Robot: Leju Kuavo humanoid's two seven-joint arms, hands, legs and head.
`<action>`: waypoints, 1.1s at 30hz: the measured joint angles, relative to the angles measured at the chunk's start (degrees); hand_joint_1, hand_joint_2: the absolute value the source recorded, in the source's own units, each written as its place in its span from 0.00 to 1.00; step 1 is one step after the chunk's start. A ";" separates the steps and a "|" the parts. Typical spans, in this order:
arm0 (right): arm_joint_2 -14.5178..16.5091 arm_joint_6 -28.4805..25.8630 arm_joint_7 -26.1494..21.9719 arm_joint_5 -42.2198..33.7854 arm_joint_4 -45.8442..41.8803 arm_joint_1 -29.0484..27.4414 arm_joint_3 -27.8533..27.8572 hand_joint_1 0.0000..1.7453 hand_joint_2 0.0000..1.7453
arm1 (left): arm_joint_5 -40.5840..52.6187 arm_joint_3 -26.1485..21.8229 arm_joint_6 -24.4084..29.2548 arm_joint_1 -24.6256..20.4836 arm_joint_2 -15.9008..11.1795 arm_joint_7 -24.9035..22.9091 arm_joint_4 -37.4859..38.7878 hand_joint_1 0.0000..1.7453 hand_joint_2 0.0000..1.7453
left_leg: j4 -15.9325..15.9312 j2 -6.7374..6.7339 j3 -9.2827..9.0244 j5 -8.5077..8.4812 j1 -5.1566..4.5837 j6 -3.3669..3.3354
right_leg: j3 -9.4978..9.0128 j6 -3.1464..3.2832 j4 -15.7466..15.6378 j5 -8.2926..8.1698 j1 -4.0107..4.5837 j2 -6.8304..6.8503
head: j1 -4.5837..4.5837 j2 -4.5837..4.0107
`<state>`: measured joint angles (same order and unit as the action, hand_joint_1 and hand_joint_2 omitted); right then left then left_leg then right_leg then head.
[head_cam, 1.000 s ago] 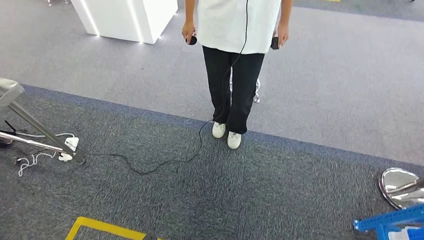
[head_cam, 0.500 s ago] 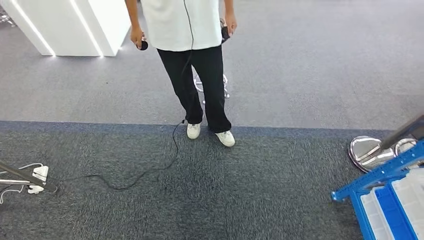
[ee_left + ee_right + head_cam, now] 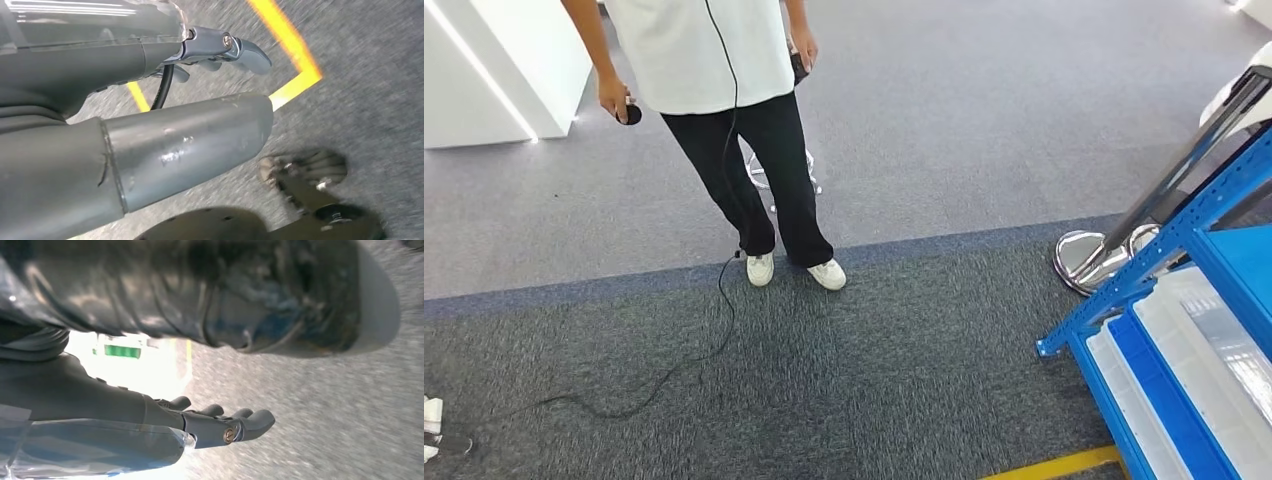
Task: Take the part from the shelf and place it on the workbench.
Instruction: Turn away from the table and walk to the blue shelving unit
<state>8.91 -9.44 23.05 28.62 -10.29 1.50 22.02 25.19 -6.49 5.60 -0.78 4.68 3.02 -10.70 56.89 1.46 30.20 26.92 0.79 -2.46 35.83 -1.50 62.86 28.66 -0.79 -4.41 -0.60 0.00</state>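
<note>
Head view: blue shelf [image 3: 1184, 235] at right edge with white trays [image 3: 1199, 350] on its levels; part itself not discernible. Person [image 3: 724, 130] standing on grey carpet [image 3: 904, 370], black cable [image 3: 694, 355] trailing from them. Left wrist view: left hand [image 3: 165, 140] hanging over floor, fingers extended, holding nothing. Right wrist view: right hand [image 3: 165, 420] likewise, fingers straight, nothing held.
</note>
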 joint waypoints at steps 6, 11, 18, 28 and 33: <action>0.01 0.05 -0.70 0.04 0.00 0.13 0.25 0.00 0.00 | 0.48 -0.34 0.07 0.07 -0.05 1.34 0.02 0.00 0.00 | 0.11 -5.40 0.11 0.28 -0.25 0.01 | 2.60 -0.86 7.03 2.08 -0.48 4.71 | -0.12 0.00; 0.01 -0.09 -1.41 0.04 -0.02 0.35 0.62 0.00 0.00 | 0.76 -0.46 -0.64 -0.31 -0.11 1.33 0.02 0.00 0.00 | 0.59 -8.31 -0.61 1.25 -0.62 1.68 | -3.43 0.51 -4.31 -1.49 0.17 7.61 | -0.03 0.00; -0.01 0.19 -1.59 0.44 -0.02 0.57 1.08 0.00 0.00 | 1.86 -0.46 -1.49 -0.43 -0.33 1.03 -0.01 0.00 0.00 | 14.78 -2.23 5.23 9.08 -0.01 3.10 | -3.53 2.57 -4.85 -2.31 -0.11 3.17 | 0.13 0.00; -0.05 0.19 -1.24 0.99 0.00 0.30 1.27 0.00 0.00 | 2.03 -0.49 -1.65 -0.66 -1.02 1.93 0.02 0.00 0.00 | 1.32 1.44 0.73 0.56 0.08 1.53 | -2.14 0.57 -3.69 -2.37 -0.17 -3.63 | 0.07 0.00; -0.15 0.19 -1.19 0.87 0.01 0.46 1.38 0.00 0.00 | 2.09 -0.51 -1.83 -0.19 -1.11 2.00 0.02 0.00 0.00 | 0.47 -2.79 0.65 -0.06 0.18 0.18 | 3.90 -0.44 8.64 4.52 -0.15 3.36 | -0.36 0.00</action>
<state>8.75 -9.25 21.86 29.49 -10.29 1.96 23.40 27.27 -6.99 3.77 -0.97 3.57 5.02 -10.69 57.36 -1.33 30.85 26.86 0.97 -2.29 39.73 -1.94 71.50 33.18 -0.94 -1.05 -0.96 0.00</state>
